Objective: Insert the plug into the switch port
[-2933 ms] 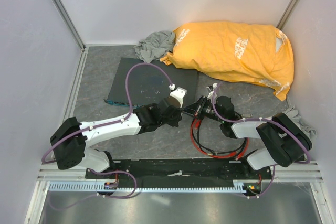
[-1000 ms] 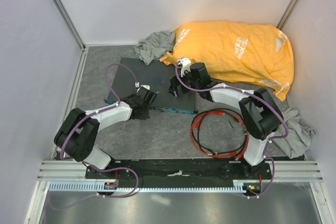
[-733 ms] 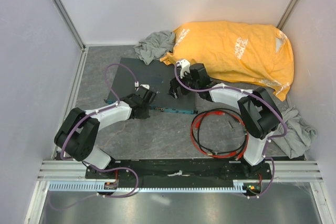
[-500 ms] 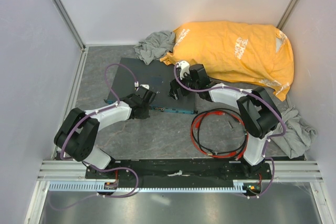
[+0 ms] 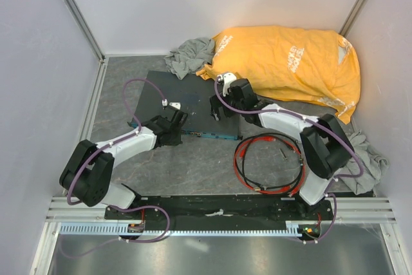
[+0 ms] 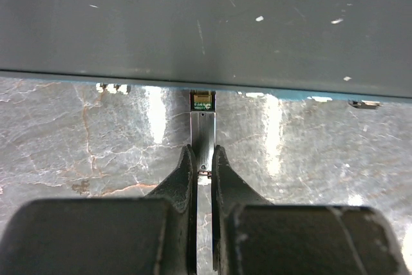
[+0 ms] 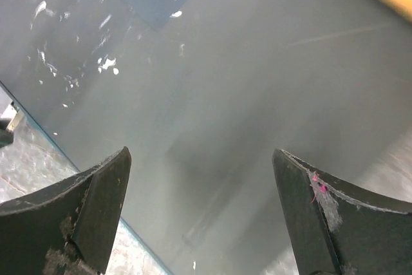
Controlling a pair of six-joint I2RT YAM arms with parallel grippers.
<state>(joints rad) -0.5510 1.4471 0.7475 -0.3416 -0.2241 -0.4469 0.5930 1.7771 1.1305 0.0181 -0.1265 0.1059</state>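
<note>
The switch (image 5: 187,98) is a flat dark grey box with a blue-green front edge (image 6: 290,93). My left gripper (image 6: 201,154) is shut on a small silvery plug (image 6: 205,130). The plug's green tip sits at a port (image 6: 203,99) under that edge. From above, the left gripper (image 5: 177,122) is at the switch's front. My right gripper (image 7: 203,204) stands open over the switch's top (image 7: 225,62), near its right part (image 5: 217,109), with nothing between its fingers. A red cable (image 5: 267,162) lies coiled to the right, and no link from it to the held plug shows.
An orange bag (image 5: 290,62) lies behind the switch on the right, with a grey cloth (image 5: 190,53) beside it. Another grey cloth (image 5: 367,159) lies at the right wall. White walls close in the table on three sides.
About three seconds ago both grippers met by the red cable. Over the last second the left gripper stays at the switch's front edge, and both arms' elbows have swung slightly outward.
</note>
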